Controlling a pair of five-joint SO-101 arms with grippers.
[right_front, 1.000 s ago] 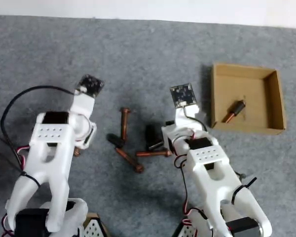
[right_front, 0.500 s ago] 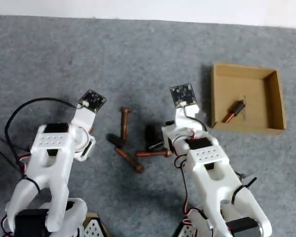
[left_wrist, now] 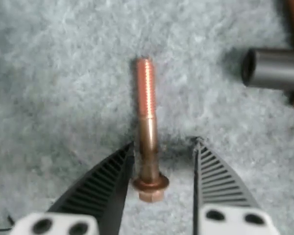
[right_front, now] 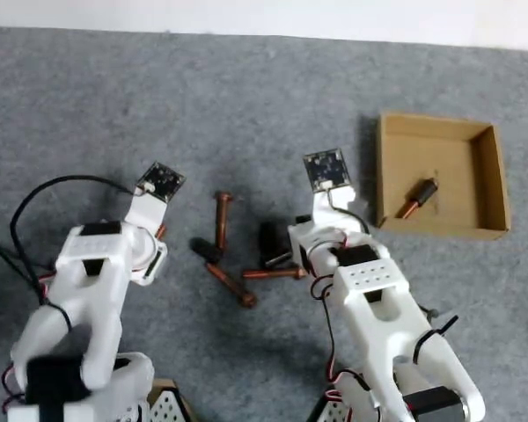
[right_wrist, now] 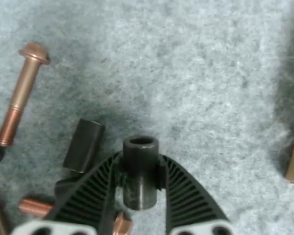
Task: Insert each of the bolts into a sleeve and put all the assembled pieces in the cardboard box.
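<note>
A copper-coloured bolt (left_wrist: 148,127) is seen lying flat on the desk between the fingers of the left pincer (left_wrist: 161,152). That pincer is released: its jaws are spread, and the bolt's shank is close against one finger and clear of the other. A black sleeve (left_wrist: 274,68) is laid on its side near the bolt's threaded end.

In the right pincer (right_wrist: 140,159) a second sleeve (right_wrist: 139,188) is grasped between both fingers, its open bore turned towards the wrist camera. A loose sleeve (right_wrist: 83,146) is found just beside it, and a further bolt (right_wrist: 22,93) a little beyond.

From above, three loose bolts (right_front: 222,220) (right_front: 229,283) (right_front: 273,273) are scattered between the two arms. The cardboard box (right_front: 436,129) is set beside the right arm, well apart from them, and one assembled piece (right_front: 418,198) is lying inside it.

The desk is covered edge to edge by a grey, felt-like mat (right_front: 246,105) with a mottled, fibrous texture. Along its far edge a pale, plain strip (right_front: 246,16) is visible.
</note>
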